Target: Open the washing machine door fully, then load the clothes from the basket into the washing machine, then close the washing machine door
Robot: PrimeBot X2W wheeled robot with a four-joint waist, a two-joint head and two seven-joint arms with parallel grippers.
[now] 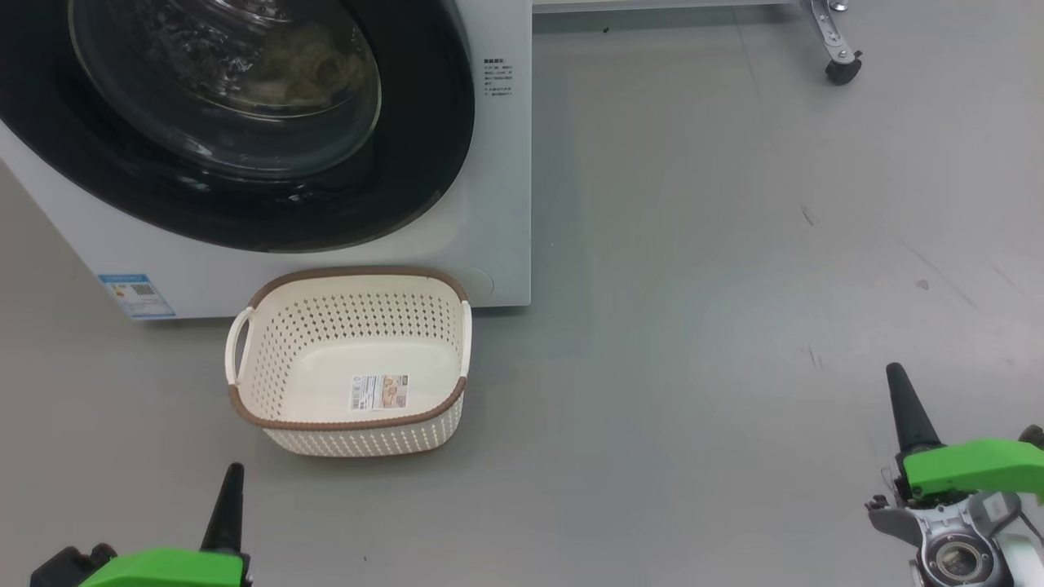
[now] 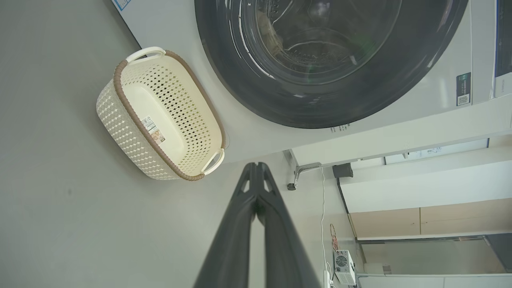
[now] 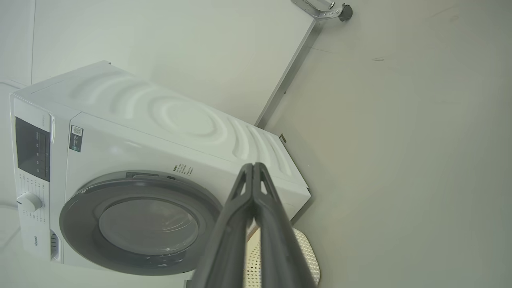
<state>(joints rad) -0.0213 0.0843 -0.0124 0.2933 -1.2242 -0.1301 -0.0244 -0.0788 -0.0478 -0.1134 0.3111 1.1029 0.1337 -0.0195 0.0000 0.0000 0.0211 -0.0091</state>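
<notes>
Two grippers sit nearest, low in the head view. The left gripper [image 1: 232, 489] is at the lower left and the right gripper [image 1: 901, 391] at the lower right. Both are over the grey floor [image 1: 693, 326], with their dark fingers pointing away from the robot. Each has its two fingers pressed together with nothing between them, and in both wrist views the tips meet.

Beyond the left gripper and well apart from it, the basket [image 1: 359, 440] stands upright on the floor with its mouth facing up. Its long axis runs left to right across the head view, parallel to the washer's front. The white handles [image 1: 237, 346] are at the two short ends. A label [image 1: 379, 393] lies on its bare cream bottom. Its far rim is just beside the machine's front; whether the two touch cannot be told.

Behind the basket is the washing machine [image 1: 497, 204], its white front facing the robot and a blue sticker [image 1: 137, 295] low on its left. The washing machine door [image 1: 408, 163] lies shut against that front, its black rim surrounding the domed glass window [image 1: 204, 122]. Through the glass, the clothes [image 1: 306, 65] show as a pale yellowish heap inside the drum.

Farther right, a caster [image 1: 842, 69] on a metal leg rests on the floor.
</notes>
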